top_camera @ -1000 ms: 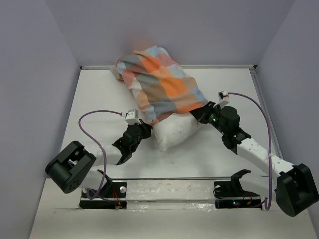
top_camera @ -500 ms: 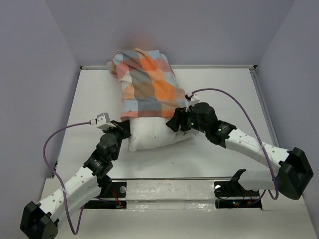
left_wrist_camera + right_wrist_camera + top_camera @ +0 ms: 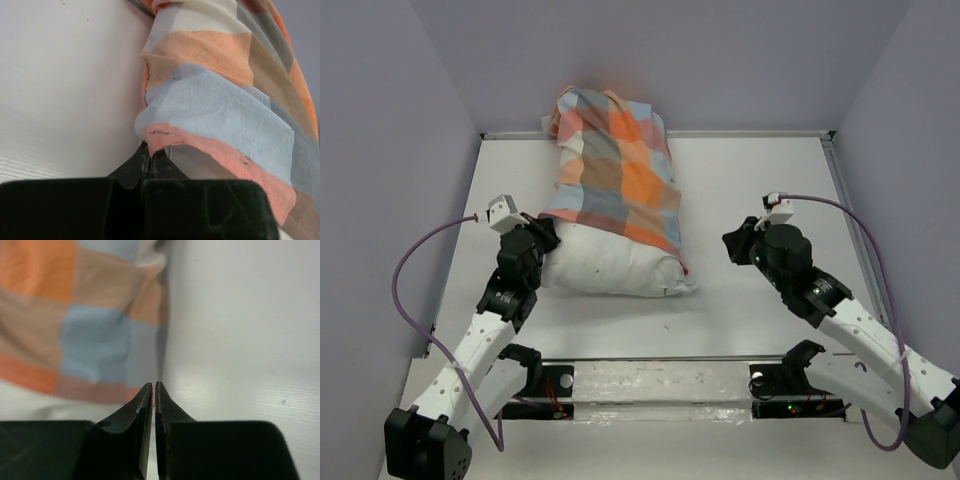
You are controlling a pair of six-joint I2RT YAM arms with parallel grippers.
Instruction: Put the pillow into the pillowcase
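Note:
The white pillow [image 3: 610,270] lies in the middle of the table with its near end bare. The checked pillowcase [image 3: 620,165] covers its far part and reaches up the back wall. My left gripper [image 3: 548,236] is at the pillow's left near corner, shut on the pillowcase's pink hem [image 3: 165,140]; in the left wrist view the gripper [image 3: 148,150] pinches the hem's corner, with the pillow [image 3: 192,162] just behind. My right gripper [image 3: 732,243] is shut and empty, apart from the pillow on its right. In the right wrist view the gripper [image 3: 154,385] points at the pillowcase [image 3: 75,315] edge and the pillow [image 3: 30,402].
Grey walls close in the white table [image 3: 770,190] at the back and both sides. A metal rail [image 3: 660,375] with the arm bases runs along the near edge. Purple cables loop from both wrists.
The pillow has turned, its bare end now pointing towards the near edge. My right gripper has let go and drawn back to the right. My left arm has swung left, still holding the hem.

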